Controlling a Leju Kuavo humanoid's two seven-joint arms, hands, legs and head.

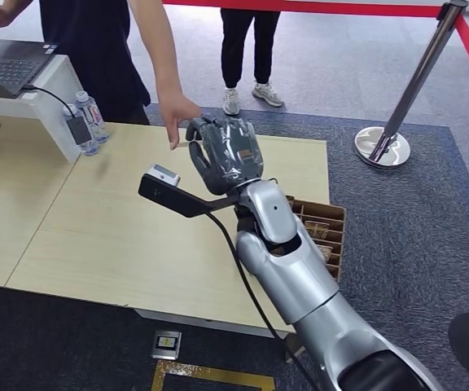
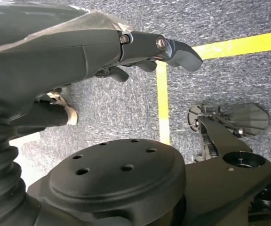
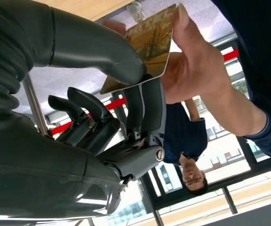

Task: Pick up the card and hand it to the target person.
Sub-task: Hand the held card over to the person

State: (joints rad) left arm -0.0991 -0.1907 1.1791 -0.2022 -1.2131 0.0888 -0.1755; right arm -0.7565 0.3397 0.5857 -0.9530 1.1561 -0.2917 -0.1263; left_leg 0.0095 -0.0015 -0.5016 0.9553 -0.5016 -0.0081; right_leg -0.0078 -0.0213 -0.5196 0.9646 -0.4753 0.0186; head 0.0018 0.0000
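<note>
The right hand (image 3: pixel 127 94) is pinching the card (image 3: pixel 152 44) above the table (image 1: pixel 115 236) while a person's hand (image 3: pixel 194 66) is gripping its other edge. The left hand (image 2: pixel 91 52) is hanging with fingers loosely apart, holding nothing.

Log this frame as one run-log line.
phase: handover | right hand: pinches card | person's hand: grips card | left hand: hanging, empty

A: The card (image 3: pixel 146 44)?
B: Mottled gold-brown, white edge; pattern too blurred to read.
A: The table (image 1: pixel 97 236)?
B: Pale wood grain, on grey carpet (image 1: pixel 416 220) with yellow floor lines (image 2: pixel 162 101).
A: The barrier tape (image 1: pixel 318 8)?
B: Red.
</note>
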